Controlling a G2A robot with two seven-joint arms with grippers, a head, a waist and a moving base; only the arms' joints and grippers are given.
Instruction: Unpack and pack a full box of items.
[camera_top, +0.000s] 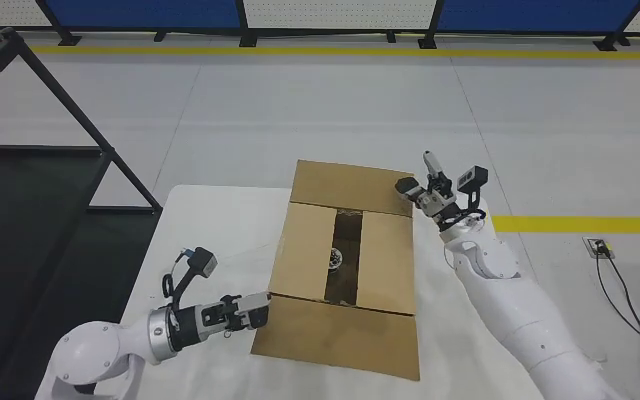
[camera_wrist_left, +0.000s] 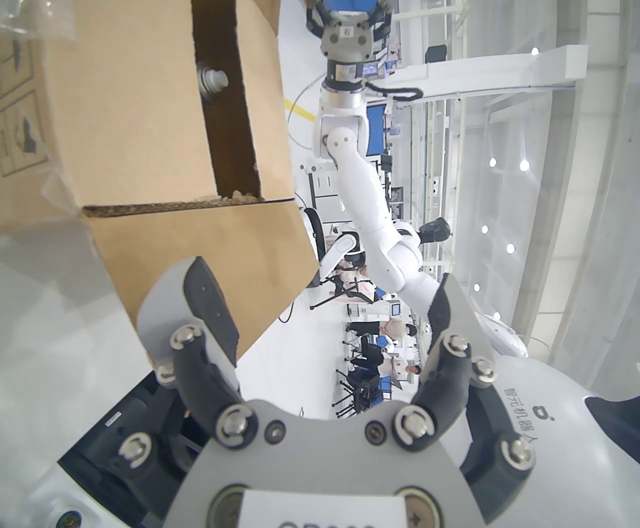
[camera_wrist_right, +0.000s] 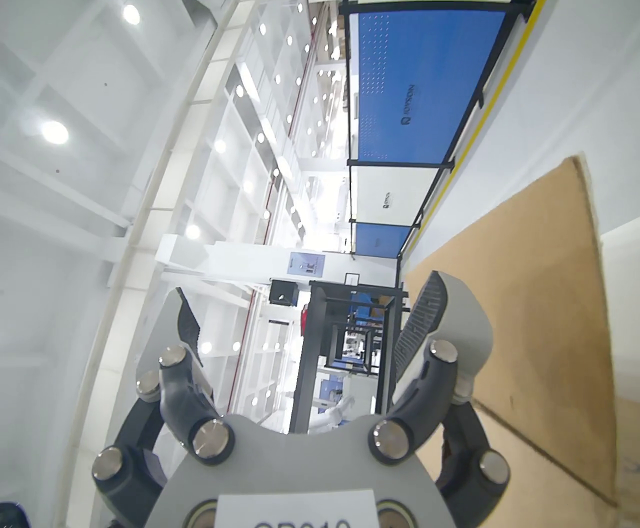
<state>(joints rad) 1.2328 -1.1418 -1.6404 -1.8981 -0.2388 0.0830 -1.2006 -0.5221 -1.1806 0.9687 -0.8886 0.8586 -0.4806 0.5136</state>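
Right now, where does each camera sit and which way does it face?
Top view: above the arms, looking down at the table and cardboard box; both arms show.
Left wrist view: on the left wrist, looking across the box at the right arm; own open jaws show.
Right wrist view: on the right wrist, facing past a box flap toward blue panels; own open jaws show.
Shared: the box, in all three.

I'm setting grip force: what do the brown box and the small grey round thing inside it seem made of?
Brown box: corrugated cardboard, matte; its cut edge shows rough fluted layers. Small grey round thing inside: perhaps metal or metallised plastic, judging by its dull sheen; too small to be sure.
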